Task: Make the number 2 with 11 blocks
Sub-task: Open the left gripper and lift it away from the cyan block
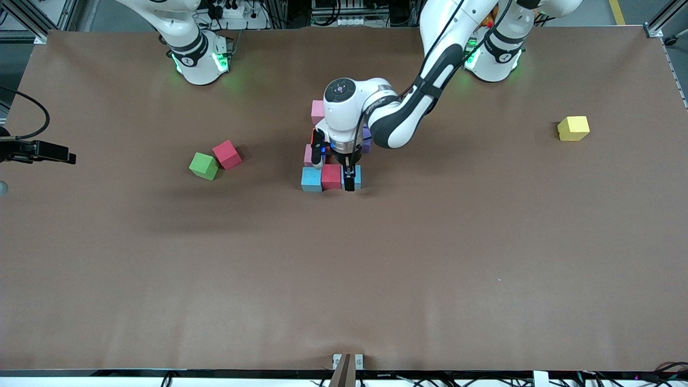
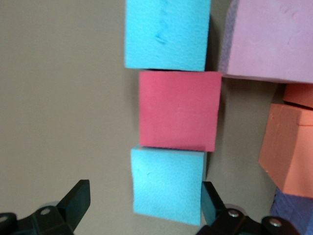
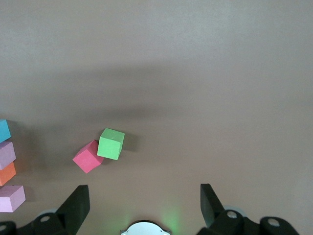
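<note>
My left gripper (image 1: 350, 177) is open and low over the block cluster at mid-table. Its fingers (image 2: 78, 203) stand either side of a light blue block (image 2: 168, 186), one finger close against it, the other well clear. This block (image 1: 358, 176) ends a row with a red block (image 1: 331, 176) and another light blue block (image 1: 311, 179). Pink blocks (image 1: 318, 111) (image 1: 309, 155), a purple one (image 1: 367, 140) and orange ones (image 2: 288, 147) lie beside them, partly hidden by the arm. My right gripper (image 3: 144, 205) is open, empty and high over its base.
A deep pink cube (image 1: 227, 154) and a green cube (image 1: 204, 165) touch each other toward the right arm's end. A yellow block (image 1: 573, 128) lies alone toward the left arm's end. The right arm waits.
</note>
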Motion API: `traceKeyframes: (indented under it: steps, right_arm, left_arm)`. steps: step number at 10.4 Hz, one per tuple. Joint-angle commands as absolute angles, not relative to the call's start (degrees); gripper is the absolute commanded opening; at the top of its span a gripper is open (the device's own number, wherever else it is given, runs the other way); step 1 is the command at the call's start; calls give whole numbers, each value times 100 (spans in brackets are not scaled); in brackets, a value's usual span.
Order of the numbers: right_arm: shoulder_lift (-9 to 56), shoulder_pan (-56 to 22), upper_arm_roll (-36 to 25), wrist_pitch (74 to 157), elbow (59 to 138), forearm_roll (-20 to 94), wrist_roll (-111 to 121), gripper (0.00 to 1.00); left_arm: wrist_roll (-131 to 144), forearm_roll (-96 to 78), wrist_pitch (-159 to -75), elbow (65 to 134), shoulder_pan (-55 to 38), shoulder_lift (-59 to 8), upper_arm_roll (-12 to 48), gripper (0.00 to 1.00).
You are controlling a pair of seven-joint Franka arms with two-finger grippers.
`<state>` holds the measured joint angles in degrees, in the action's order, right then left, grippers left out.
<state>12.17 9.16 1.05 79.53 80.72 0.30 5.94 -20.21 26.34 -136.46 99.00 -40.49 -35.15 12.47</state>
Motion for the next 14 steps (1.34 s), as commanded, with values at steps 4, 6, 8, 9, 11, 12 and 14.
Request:
traceKeyframes:
  steps: [4, 6, 8, 9, 11, 12, 14]
  right_arm:
    - [1125, 879, 211, 7901, 8033, 114, -94, 100]
    - [1003, 713, 202, 7945, 8112, 97, -123, 100]
    - [862, 616, 254, 8200, 8252, 105, -132, 100]
    - [783, 572, 264, 8139, 8288, 71, -123, 100]
    - [608, 580, 272, 8121, 8305, 44, -88, 100]
    - [537, 571, 272, 8112, 8410, 44, -62, 100]
    - [343, 571, 272, 8139, 8621, 44, 43, 100]
  left_arm:
    - [-1951, 2224, -13044, 9976, -3771, -2656, 1239, 100]
    - [-1951, 1936, -12562, 9967, -3491, -2217, 1239, 100]
    - [-1873, 1610, -12131, 9949, -3131, -1777, 1239, 100]
    - [-1672, 1373, -11929, 9949, -2911, -1575, 1231, 100]
    - [-917, 1213, -11384, 9888, -2594, -1206, 1204, 100]
    - [-679, 1204, -11043, 9731, -2384, -1074, 1187, 100]
    - [-475, 1195, -10471, 9231, -1822, -993, 1195, 100]
